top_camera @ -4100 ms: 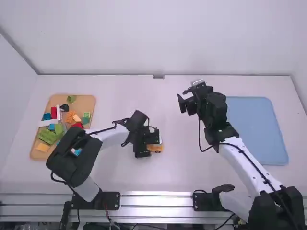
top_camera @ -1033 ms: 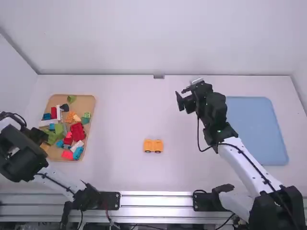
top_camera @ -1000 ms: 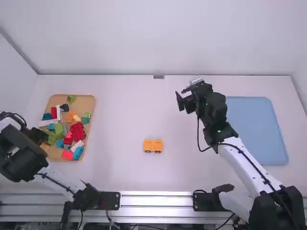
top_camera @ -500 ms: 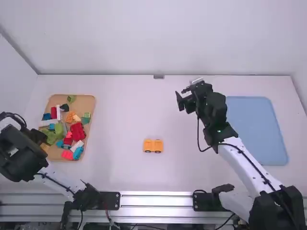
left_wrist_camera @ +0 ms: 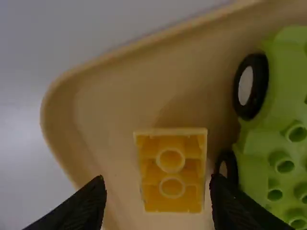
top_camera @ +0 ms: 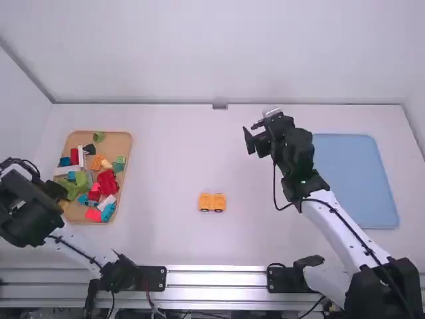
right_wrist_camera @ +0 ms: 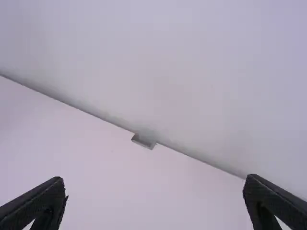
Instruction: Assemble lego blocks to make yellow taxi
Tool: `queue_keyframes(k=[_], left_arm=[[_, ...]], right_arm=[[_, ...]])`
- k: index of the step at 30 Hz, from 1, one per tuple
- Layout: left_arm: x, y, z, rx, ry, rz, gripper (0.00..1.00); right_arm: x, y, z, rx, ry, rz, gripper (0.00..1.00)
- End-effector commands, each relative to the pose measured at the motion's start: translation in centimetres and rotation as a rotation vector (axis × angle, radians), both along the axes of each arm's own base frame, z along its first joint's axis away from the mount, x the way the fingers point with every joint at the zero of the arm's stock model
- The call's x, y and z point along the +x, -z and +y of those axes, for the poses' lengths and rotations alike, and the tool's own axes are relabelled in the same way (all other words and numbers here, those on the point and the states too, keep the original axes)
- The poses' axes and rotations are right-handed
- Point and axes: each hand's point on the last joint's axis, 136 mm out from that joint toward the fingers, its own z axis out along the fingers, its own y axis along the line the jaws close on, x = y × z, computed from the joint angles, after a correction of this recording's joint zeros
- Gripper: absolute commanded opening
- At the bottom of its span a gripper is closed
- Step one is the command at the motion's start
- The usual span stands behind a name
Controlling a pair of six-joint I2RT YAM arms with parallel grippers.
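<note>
The left gripper (top_camera: 58, 193) is over the near left corner of the wooden tray. In the left wrist view my left gripper (left_wrist_camera: 158, 203) stands open, its fingers on either side of a yellow block (left_wrist_camera: 171, 187) that lies with its hollow underside up. Beside that block is a green wheeled piece (left_wrist_camera: 268, 139). On the table's middle sits a yellow car base (top_camera: 212, 203) with dark wheels. My right gripper (top_camera: 253, 139) is held above the table, right of centre. In the right wrist view the right gripper (right_wrist_camera: 153, 201) is open with nothing between its fingers.
The wooden tray (top_camera: 124, 135) at the left holds many coloured blocks, among them a red piece (top_camera: 107, 182) and a blue wheeled one (top_camera: 108, 212). A blue mat (top_camera: 355, 179) lies at the right. A small grey bracket (top_camera: 220, 106) sits at the table's far edge.
The left arm has left the yellow car base at the table's middle and swung left to the tray, lately shifting slightly. The right arm has barely moved.
</note>
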Motion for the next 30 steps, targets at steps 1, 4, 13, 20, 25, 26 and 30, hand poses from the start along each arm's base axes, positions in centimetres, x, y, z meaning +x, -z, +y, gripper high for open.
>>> queue_keyframes(k=[1,4,13,20,25,26,30], left_arm=[[-0.2,0.5,0.1,0.007,0.011,0.011,0.59],[-0.4,1.2,0.0,0.013,0.011,0.007,0.6],[-0.1,1.9,-0.6,-0.004,0.014,-0.018,0.58],[0.2,1.9,-0.2,0.01,0.015,-0.034,0.46],[0.1,2.0,-0.4,0.007,0.014,-0.032,0.43],[0.1,2.0,-0.4,0.006,0.014,-0.031,0.43],[0.0,2.3,-0.5,0.004,0.014,-0.032,0.48]], right_arm=[[0.5,-1.7,0.0,0.015,0.005,-0.034,0.98],[0.5,-1.7,0.0,0.014,0.004,-0.034,0.99],[0.6,-2.2,0.0,0.02,0.004,-0.054,0.99],[0.6,-2.2,0.0,0.02,0.004,-0.052,0.99],[0.6,-2.2,0.0,0.02,0.004,-0.052,0.99],[0.6,-2.2,0.0,0.02,0.004,-0.052,0.98],[0.6,-2.2,0.0,0.02,0.004,-0.052,0.99]])
